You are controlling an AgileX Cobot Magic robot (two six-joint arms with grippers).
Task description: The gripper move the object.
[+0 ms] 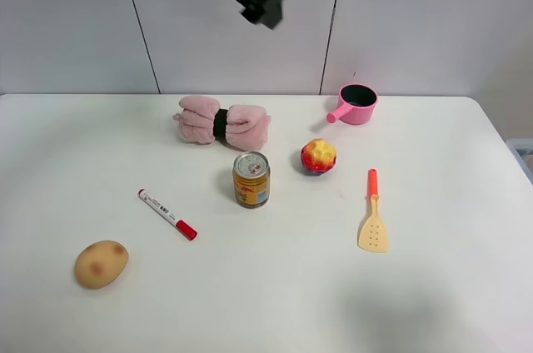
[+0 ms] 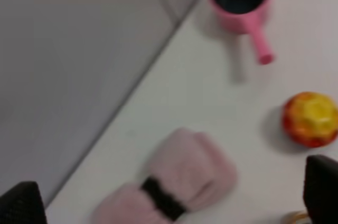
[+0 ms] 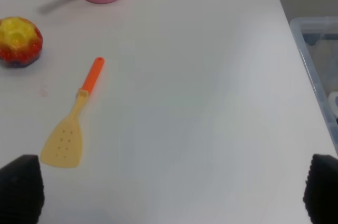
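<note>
The object, a small round red toy fruit with a yellow top (image 1: 319,156), sits on the white table right of a can. It also shows in the left wrist view (image 2: 310,119) and the right wrist view (image 3: 19,40). My left gripper (image 1: 265,8) hangs high above the table's back edge, far above the fruit. Its black fingers (image 2: 323,187) stand wide apart and hold nothing. My right gripper (image 3: 169,189) is out of the exterior view. It is open and empty, above the right side of the table with its fingertips (image 3: 18,187) spread wide.
A can (image 1: 251,179), a rolled pink towel (image 1: 221,121), a pink pot (image 1: 356,104), a yellow spatula with an orange handle (image 1: 374,213), a marker (image 1: 166,214) and a tan potato (image 1: 101,264) lie on the table. A clear bin (image 3: 317,60) stands past the right edge.
</note>
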